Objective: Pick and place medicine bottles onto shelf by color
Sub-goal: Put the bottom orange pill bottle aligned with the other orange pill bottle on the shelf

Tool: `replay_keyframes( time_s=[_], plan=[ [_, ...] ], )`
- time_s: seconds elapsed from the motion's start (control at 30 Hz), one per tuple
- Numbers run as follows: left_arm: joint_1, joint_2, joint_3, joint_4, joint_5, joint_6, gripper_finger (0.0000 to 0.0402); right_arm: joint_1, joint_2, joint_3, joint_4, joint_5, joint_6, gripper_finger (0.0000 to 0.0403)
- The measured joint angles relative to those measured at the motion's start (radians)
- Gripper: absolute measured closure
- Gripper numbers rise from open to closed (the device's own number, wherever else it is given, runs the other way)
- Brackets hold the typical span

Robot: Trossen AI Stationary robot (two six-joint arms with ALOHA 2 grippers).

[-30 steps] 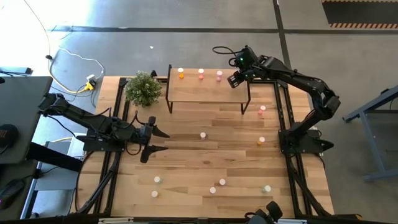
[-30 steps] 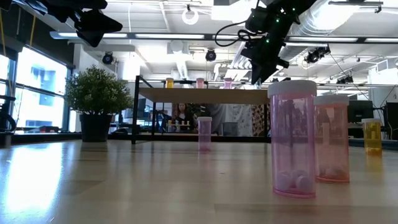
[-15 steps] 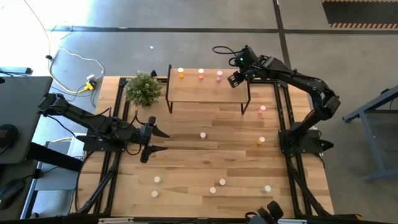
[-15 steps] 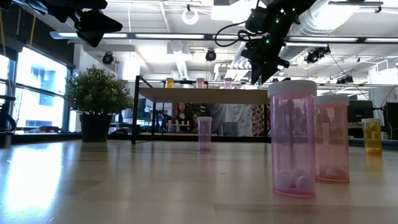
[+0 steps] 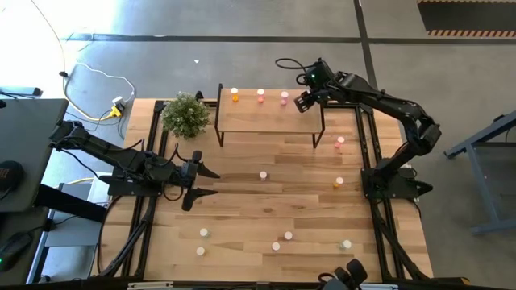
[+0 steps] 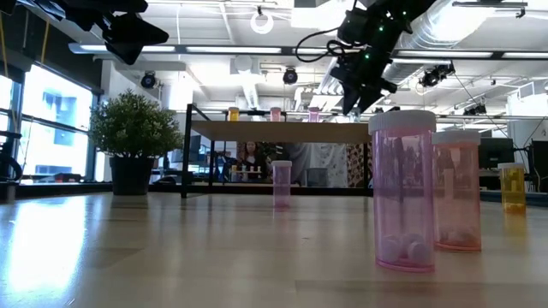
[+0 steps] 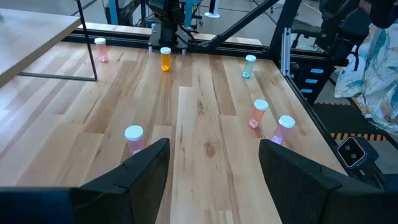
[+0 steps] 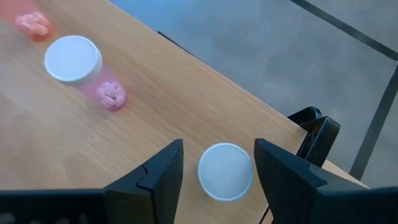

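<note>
Bottles lay scattered over the desk: nearest the low camera stood a pink bottle with a second pink one just behind it, an orange bottle off to the side. Farther back, the left claw hovered over the desk's left part, fingers apart and empty. Farthest, the right claw hung over the shelf, fingers spread either side of a white-capped bottle standing there, beside three more bottles in a row.
</note>
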Motion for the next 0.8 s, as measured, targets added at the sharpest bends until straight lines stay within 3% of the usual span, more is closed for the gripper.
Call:
replay_keyframes(
  time_s=[0.27, 0.53, 0.67, 0.8],
  plan=[
    [0.0, 0.0, 0.0, 0.0, 0.0, 0.0, 0.0163, -0.002, 0.0, 0.033, 0.005, 0.024, -0.006, 0.0214],
    [0.0, 0.0, 0.0, 0.0, -0.011, 0.0, 0.0163, 0.007, 0.0, 0.258, -0.114, 0.025, -0.016, 0.0215],
    [0.0, 0.0, 0.0, -0.012, -0.012, 0.001, 0.0163, 0.066, -0.002, 0.374, -0.263, 0.026, 0.021, 0.0214],
    [0.0, 0.0, 0.0, -0.043, -0.013, 0.001, 0.0163, 0.182, -0.029, 0.391, -0.357, 0.045, 0.069, 0.0214]
  ],
)
